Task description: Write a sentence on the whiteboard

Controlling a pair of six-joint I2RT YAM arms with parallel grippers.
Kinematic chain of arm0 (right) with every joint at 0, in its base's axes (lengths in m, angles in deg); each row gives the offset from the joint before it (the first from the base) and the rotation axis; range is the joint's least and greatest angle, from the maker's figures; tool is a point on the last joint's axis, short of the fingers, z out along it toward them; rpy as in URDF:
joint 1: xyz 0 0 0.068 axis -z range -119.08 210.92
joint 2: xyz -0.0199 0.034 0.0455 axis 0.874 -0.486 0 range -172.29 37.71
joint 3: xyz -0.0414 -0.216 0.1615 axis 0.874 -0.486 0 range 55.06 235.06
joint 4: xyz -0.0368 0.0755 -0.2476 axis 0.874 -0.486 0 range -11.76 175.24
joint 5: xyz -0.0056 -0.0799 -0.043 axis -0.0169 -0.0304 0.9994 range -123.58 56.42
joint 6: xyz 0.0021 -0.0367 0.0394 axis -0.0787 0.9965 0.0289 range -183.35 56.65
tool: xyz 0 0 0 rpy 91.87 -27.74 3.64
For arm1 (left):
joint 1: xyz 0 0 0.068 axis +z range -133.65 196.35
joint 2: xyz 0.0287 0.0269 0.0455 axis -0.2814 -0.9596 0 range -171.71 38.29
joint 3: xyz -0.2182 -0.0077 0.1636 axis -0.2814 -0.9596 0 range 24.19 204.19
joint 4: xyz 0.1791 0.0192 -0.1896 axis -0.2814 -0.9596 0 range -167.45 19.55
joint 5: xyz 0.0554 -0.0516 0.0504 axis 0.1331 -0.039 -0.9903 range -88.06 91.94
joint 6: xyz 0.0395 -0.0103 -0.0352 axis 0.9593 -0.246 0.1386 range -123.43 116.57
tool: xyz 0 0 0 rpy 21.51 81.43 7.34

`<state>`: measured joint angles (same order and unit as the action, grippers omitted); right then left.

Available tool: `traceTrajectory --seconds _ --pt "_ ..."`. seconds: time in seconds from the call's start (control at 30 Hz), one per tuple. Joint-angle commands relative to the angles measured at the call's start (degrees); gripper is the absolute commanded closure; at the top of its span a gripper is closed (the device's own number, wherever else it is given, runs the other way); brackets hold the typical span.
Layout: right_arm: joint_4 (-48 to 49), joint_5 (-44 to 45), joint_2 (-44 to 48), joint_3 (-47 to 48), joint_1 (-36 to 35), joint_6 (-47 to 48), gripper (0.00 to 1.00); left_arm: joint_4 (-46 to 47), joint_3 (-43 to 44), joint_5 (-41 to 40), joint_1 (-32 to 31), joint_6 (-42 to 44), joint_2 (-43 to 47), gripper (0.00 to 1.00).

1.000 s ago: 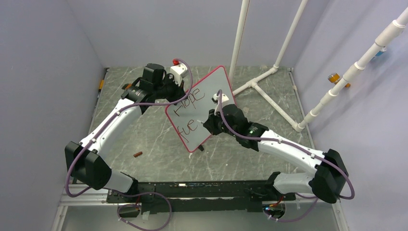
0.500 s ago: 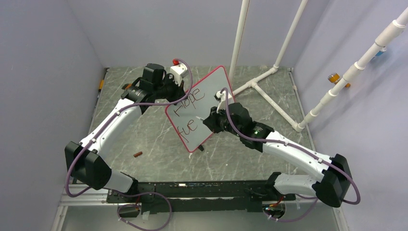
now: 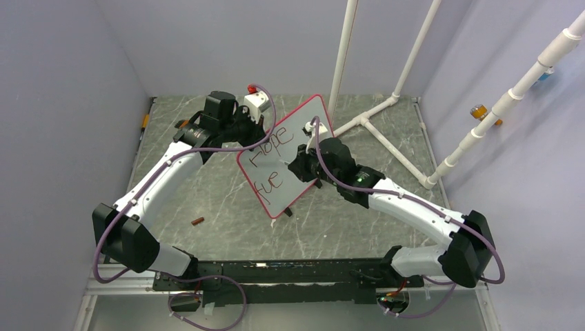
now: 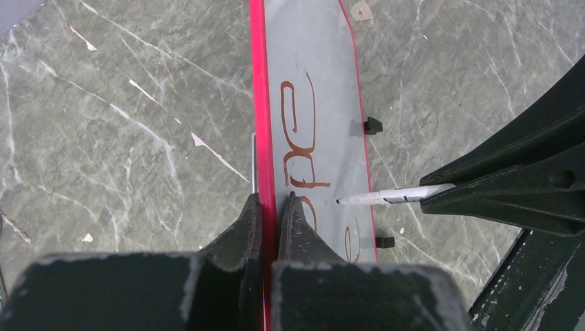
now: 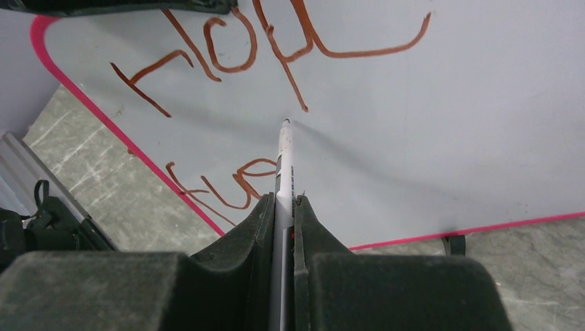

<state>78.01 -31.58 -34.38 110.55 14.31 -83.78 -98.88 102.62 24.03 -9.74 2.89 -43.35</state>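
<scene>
The whiteboard (image 3: 305, 123), red-framed, stands tilted on its edge in the middle of the table. My left gripper (image 3: 256, 143) is shut on its upper left frame, which shows between the fingers in the left wrist view (image 4: 270, 200). The sentence (image 3: 270, 147) reads "Hope" with "fue" below it, in red-brown marker (image 5: 227, 48). My right gripper (image 3: 296, 165) is shut on a white marker (image 5: 283, 162). The marker's tip is at the bare board (image 5: 428, 124) between the two lines, just right of "fue". I cannot tell whether it touches. The marker also shows in the left wrist view (image 4: 393, 197).
A small brown cap (image 3: 197, 221) lies on the table near the left arm. A white pipe frame (image 3: 386, 131) stands at the back right. The board's two black feet (image 4: 372, 125) stick out on its bottom edge. Walls close in left, right and back.
My right gripper has moved up and away along the board, from beside "fue" to between the lines. No new stroke shows. The left arm and board have held still.
</scene>
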Motion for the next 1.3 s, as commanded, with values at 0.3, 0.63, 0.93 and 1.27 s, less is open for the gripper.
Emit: traceTrajectory --seconds 0.3,0.63,0.93,1.27 --pt "3.54 -1.72 -2.18 2.91 0.33 0.24 1.0 -2.99 -0.74 -3.63 -0.42 6.55 0.77 1.0" --pt "3.37 -1.42 -0.44 -3.21 0.27 -1.14 1.0 -3.06 -0.58 -3.64 -0.46 6.45 0.79 1.0" --pt "2.84 -1.08 1.06 -7.43 0.28 -1.94 1.0 -3.02 -0.64 -3.45 -0.45 6.42 0.88 1.0" --pt "0.22 2.51 1.55 -5.39 0.22 0.17 1.0 -2.97 -0.65 -3.54 -0.51 6.42 0.88 1.0"
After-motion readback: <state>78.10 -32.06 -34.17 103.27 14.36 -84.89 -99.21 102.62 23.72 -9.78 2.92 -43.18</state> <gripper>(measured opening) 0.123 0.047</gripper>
